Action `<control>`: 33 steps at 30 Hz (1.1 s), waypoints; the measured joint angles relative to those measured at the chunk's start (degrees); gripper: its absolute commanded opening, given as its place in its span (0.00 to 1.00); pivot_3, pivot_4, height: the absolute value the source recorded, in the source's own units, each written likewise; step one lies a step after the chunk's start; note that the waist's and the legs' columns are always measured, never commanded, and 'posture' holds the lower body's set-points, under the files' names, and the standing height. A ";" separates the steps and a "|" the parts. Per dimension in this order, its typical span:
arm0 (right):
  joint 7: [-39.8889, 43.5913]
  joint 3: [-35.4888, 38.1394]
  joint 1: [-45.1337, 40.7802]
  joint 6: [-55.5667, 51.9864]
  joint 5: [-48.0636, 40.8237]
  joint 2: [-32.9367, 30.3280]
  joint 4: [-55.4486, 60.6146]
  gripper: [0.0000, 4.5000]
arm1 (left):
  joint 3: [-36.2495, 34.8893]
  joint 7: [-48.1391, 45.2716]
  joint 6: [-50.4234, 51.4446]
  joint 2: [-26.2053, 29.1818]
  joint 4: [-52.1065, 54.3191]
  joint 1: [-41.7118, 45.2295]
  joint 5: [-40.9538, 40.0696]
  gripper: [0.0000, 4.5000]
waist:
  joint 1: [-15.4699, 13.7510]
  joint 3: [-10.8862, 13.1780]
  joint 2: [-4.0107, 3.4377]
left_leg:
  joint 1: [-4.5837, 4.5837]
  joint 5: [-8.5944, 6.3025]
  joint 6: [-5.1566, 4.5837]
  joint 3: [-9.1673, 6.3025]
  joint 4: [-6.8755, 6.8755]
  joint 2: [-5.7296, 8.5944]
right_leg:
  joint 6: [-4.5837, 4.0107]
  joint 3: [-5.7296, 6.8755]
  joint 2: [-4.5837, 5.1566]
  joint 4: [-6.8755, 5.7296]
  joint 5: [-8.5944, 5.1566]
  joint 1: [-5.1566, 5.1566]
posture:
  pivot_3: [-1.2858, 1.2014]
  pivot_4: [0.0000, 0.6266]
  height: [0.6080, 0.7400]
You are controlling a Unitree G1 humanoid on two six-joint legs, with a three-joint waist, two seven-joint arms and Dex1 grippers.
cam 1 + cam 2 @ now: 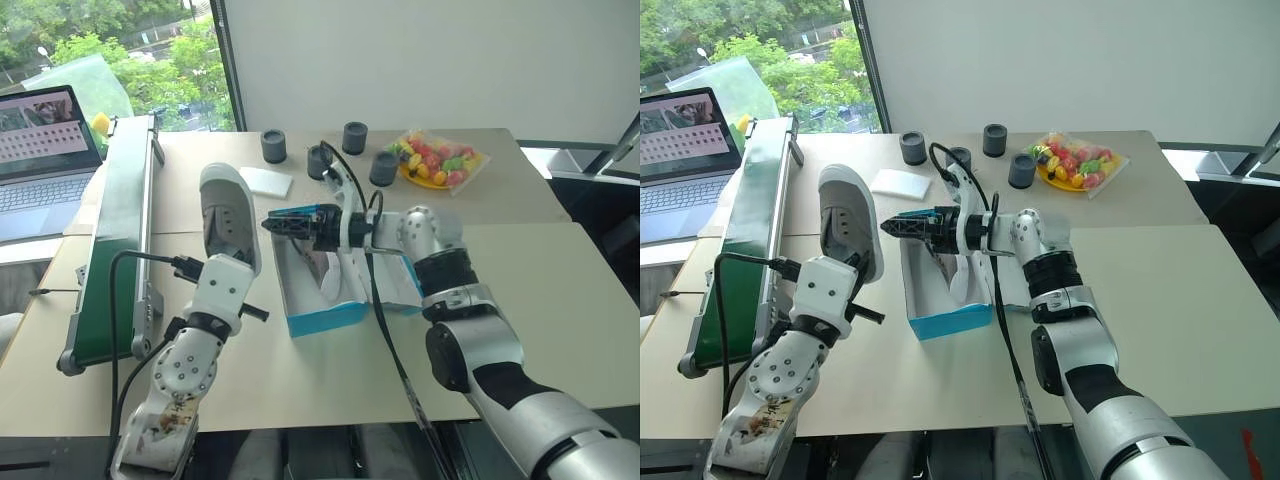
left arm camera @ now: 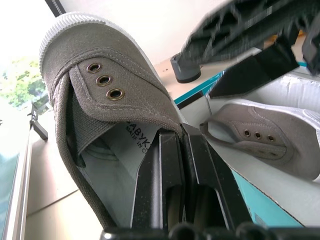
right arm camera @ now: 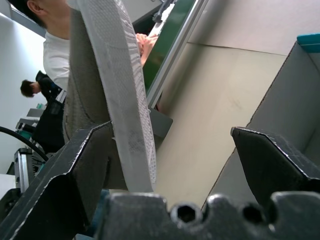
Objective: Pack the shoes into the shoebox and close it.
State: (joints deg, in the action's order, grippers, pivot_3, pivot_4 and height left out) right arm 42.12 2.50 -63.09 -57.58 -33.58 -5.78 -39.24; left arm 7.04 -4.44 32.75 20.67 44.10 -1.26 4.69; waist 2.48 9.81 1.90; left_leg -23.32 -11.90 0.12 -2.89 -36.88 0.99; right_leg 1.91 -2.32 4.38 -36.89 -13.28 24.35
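Left eye view: nearest, the left gripper point(image 1: 243, 262) is clamping shut on the heel end of one shoe point(image 1: 228, 215), holding it toe-up just beside the shoebox point(image 1: 325, 318), probably so the other arm can help guide it in. Beyond it, the right gripper point(image 1: 272, 226) is reaching across over the box with jaws spread wide and holding nothing, seemingly lining up on that raised shoe. The second shoe point(image 2: 265, 137) is already lying inside the open shoebox.
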 measured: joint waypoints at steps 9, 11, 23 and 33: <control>5.04 -0.53 -3.70 4.82 2.93 2.34 -4.83 1.00 | -0.01 -1.35 0.00 -0.17 -0.07 0.46 0.70 0.01 | 0.13 0.00 0.00 | 0.01 0.00 0.00 -0.01 0.00 -0.01 | 0.00 -0.01 -0.01 -0.04 0.00 0.03 | 0.52 0.24 0.89; 6.20 -0.53 -5.01 4.79 2.90 3.52 -4.49 1.00 | 0.00 -1.54 0.00 -0.27 -0.08 0.57 0.74 0.01 | 0.12 0.00 0.00 | 0.01 0.00 0.00 -0.04 0.00 -0.01 | 0.00 0.00 -0.01 -0.04 0.00 0.03 | 0.52 0.24 0.89; 7.59 0.55 -6.83 4.63 3.02 7.25 -4.85 0.94 | 0.02 -2.70 -0.03 -0.91 -0.09 0.88 1.87 0.00 | -0.09 0.00 -0.01 | 0.01 0.00 0.01 -0.06 0.00 0.00 | 0.00 0.01 0.01 -0.07 0.00 0.03 | 0.52 0.24 0.89; 7.20 2.17 -6.90 4.55 3.17 6.81 -6.94 0.23 | 0.11 -3.33 -0.43 -1.32 -0.10 0.88 2.12 0.00 | 0.05 0.00 -0.01 | 0.02 0.00 0.01 -0.06 0.00 0.00 | 0.00 0.00 0.00 -0.10 0.00 0.03 | 0.52 0.24 0.89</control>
State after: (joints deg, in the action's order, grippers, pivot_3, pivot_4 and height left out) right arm 49.32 4.67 -69.99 -53.02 -30.41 1.04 -46.18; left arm 7.15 -7.77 32.31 19.35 44.00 -0.38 6.81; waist 2.53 9.81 1.89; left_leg -23.30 -11.91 0.13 -2.95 -36.88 0.99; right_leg 1.91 -2.32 4.39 -36.99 -13.28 24.39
